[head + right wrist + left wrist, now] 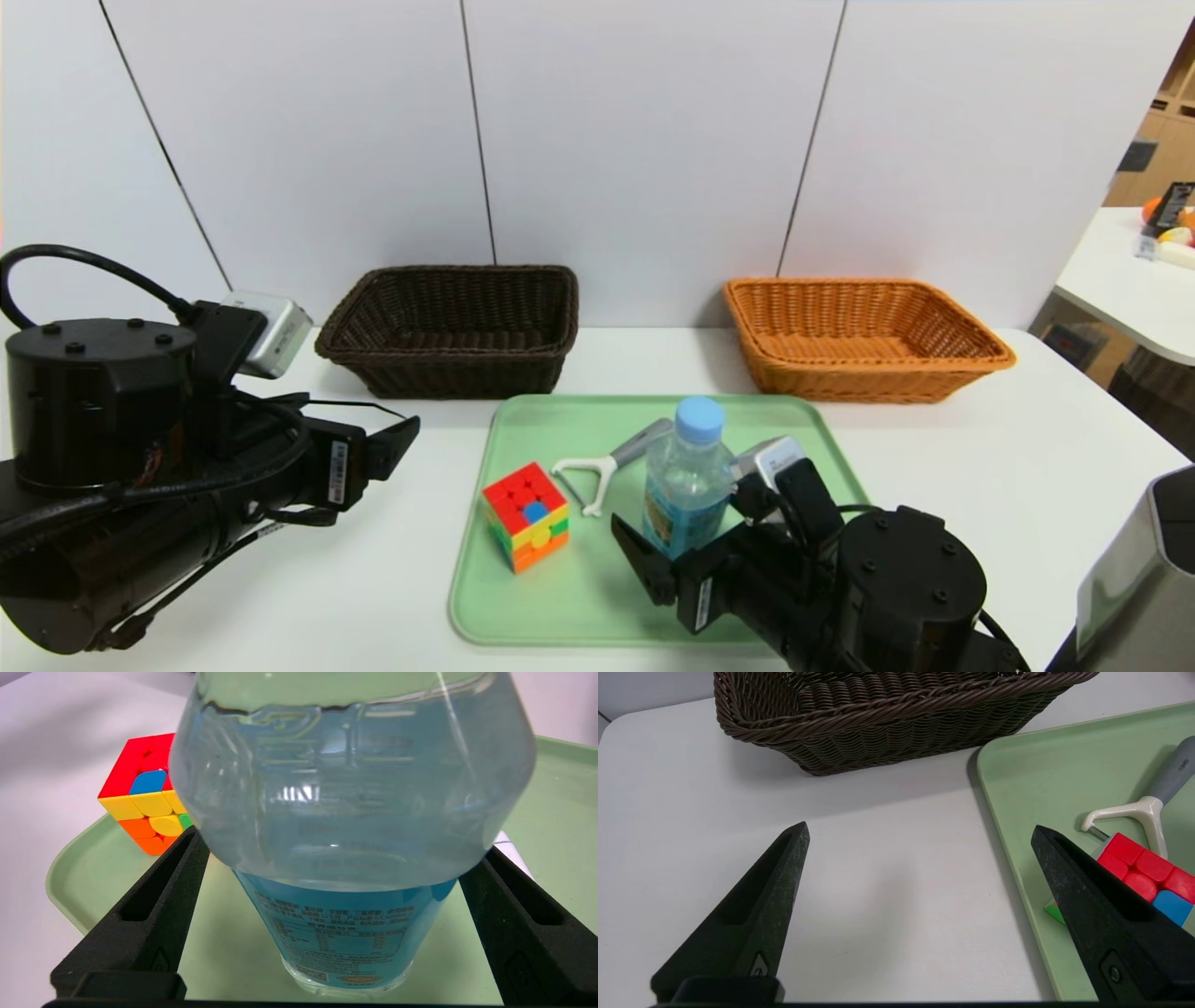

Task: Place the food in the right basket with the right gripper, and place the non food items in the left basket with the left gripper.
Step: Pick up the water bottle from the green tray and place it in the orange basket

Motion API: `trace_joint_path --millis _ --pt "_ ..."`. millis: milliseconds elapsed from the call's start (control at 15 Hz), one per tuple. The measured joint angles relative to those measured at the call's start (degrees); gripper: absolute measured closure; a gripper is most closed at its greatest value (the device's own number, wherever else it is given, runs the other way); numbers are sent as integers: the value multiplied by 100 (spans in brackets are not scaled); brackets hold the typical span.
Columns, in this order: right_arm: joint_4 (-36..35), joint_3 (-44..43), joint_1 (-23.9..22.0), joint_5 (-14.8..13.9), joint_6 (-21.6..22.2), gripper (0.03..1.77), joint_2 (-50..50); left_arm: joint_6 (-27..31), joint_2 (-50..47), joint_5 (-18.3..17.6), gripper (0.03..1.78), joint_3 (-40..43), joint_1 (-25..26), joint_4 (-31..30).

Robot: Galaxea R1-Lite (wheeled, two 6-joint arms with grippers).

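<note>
Around the upright bottle, the open right gripper reaches forward.

Right gripper hangs open and low, tilted inward.

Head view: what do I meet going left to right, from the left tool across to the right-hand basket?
Left tool, wide open → dark brown basket → puzzle cube → white peeler with grey handle → water bottle, between the right tool's open fingers → orange-tan basket.
</note>
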Motion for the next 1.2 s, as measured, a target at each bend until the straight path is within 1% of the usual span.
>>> trace_joint_path --millis 1200 --pt "0 -201 -223 -6 -9 10 129 9 2 -7 12 30 -34 0"
